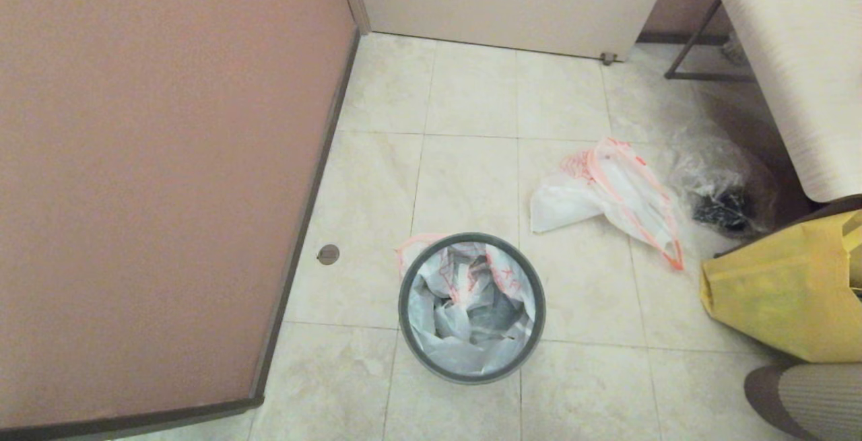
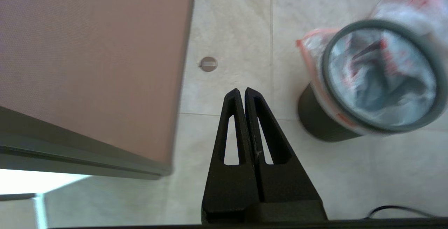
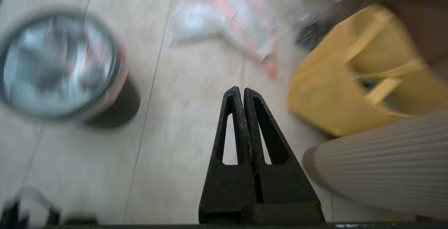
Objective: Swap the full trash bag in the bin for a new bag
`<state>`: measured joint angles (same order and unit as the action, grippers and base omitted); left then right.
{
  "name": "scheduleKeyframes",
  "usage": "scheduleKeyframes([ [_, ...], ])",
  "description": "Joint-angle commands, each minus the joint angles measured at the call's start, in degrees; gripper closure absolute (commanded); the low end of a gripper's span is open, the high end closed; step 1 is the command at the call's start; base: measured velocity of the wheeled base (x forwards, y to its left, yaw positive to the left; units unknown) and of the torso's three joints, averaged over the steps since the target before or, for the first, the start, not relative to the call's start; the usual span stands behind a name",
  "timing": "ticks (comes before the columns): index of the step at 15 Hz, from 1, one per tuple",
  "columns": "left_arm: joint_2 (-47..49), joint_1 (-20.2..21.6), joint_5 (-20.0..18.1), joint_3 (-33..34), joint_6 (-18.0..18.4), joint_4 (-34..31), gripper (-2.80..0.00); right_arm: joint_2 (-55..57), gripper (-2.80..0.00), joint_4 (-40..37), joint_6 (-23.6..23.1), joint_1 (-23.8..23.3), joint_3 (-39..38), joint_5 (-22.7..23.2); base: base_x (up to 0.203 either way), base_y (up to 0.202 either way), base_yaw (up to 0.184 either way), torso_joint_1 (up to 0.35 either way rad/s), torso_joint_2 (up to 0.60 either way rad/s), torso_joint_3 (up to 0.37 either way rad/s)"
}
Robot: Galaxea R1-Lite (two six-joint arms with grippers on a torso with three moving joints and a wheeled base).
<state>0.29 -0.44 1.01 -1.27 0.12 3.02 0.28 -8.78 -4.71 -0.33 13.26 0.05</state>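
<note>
The bin (image 1: 403, 299) stands on the tiled floor in the middle of the head view, black with a grey hoop on its rim. The full trash bag (image 1: 465, 316) sits inside it, crumpled white with orange lettering; its orange edge hangs out under the hoop. I cannot make out bottles. The new bag (image 1: 606, 195), white with an orange band, lies loose on the floor behind and right of the bin. Neither gripper shows in the head view. My left gripper (image 2: 242, 90) hangs shut above the floor left of the bin (image 2: 315, 124). My right gripper (image 3: 241, 88) is shut, between the bin (image 3: 119, 106) and the yellow bag.
A pink-brown panel (image 1: 155, 178) fills the left side. A yellow bag (image 1: 774, 293) and a clear crinkled bag (image 1: 724, 185) with black contents lie at the right, under a pale bench (image 1: 801, 57). A grey ribbed object (image 1: 815, 394) is at the lower right. A round floor fitting (image 1: 328, 254) is near the panel.
</note>
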Motion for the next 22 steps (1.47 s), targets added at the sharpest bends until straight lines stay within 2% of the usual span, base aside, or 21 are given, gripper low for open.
scheduleKeyframes([
  [1,-0.3,0.0,0.0,0.7,1.9,0.0,0.00,-0.2,0.00,0.3,-0.6,0.0,-3.7,0.9,0.000,0.000,0.000,0.000,0.00,0.000],
  [2,-0.3,0.0,-0.4,1.2,4.3,0.2,0.00,-0.2,0.00,1.0,-0.8,0.0,-5.9,1.1,0.000,0.000,0.000,0.000,0.00,0.000],
  [4,-0.3,0.0,-0.6,1.2,4.9,0.1,0.00,-0.2,0.00,6.4,-0.9,0.0,-9.6,1.2,0.000,0.000,0.000,0.000,0.00,0.000],
  [6,-0.3,0.0,-1.5,1.4,4.9,-1.8,0.00,-0.2,0.00,8.2,-0.8,0.0,-12.2,1.2,0.000,0.000,0.000,0.000,0.00,0.000],
  [7,-0.3,0.0,-1.6,1.3,4.7,-3.6,0.00,-0.2,0.00,8.4,-0.7,0.0,-12.6,1.2,0.000,0.000,0.000,0.000,0.00,0.000],
  [13,-0.3,0.0,-2.4,1.2,4.6,-4.1,0.00,-0.3,0.00,8.3,3.0,-0.1,-13.0,0.2,0.000,0.000,0.000,0.000,0.00,0.000],
  [20,-0.3,0.0,-3.0,1.1,4.1,-4.1,0.00,-0.3,0.00,8.3,2.5,0.5,-13.1,0.3,0.000,0.000,0.000,0.000,0.00,0.000],
  [22,-0.3,0.0,-2.6,1.3,3.0,-3.6,0.00,-0.3,0.00,8.3,2.3,0.5,-13.1,0.3,0.000,0.000,0.000,0.000,0.00,0.000],
])
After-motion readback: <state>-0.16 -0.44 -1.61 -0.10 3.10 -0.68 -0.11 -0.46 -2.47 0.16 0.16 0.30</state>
